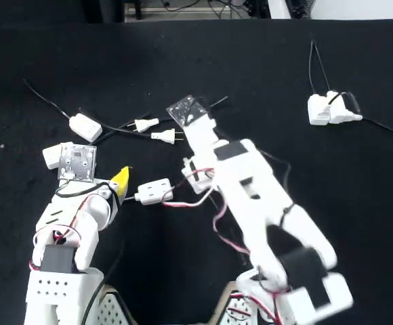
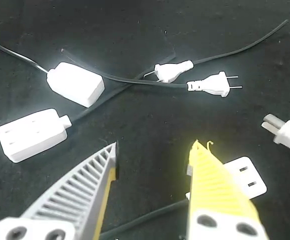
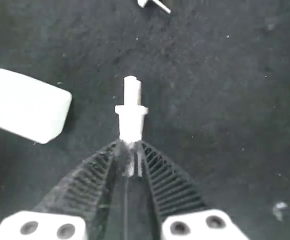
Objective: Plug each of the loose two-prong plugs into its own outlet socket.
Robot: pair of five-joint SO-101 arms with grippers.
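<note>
Presently the left gripper (image 2: pixel 155 145) is hovering partly open beside an outlet socket (image 2: pixel 248 181), holding nothing. The right gripper (image 3: pixel 130 148) is pinching a two-prong plug (image 3: pixel 130 111) by its tail, prongs forward. Insertion appears to be pending, calling for the prongs to be squared to the slots.

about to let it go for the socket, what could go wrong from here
The right gripper pinches the two-prong plug only at its rear end, so the plug may twist when pushed in.
The outlet block is partly hidden by the yellow finger of the open left gripper, so the two arms could bump there.
</note>
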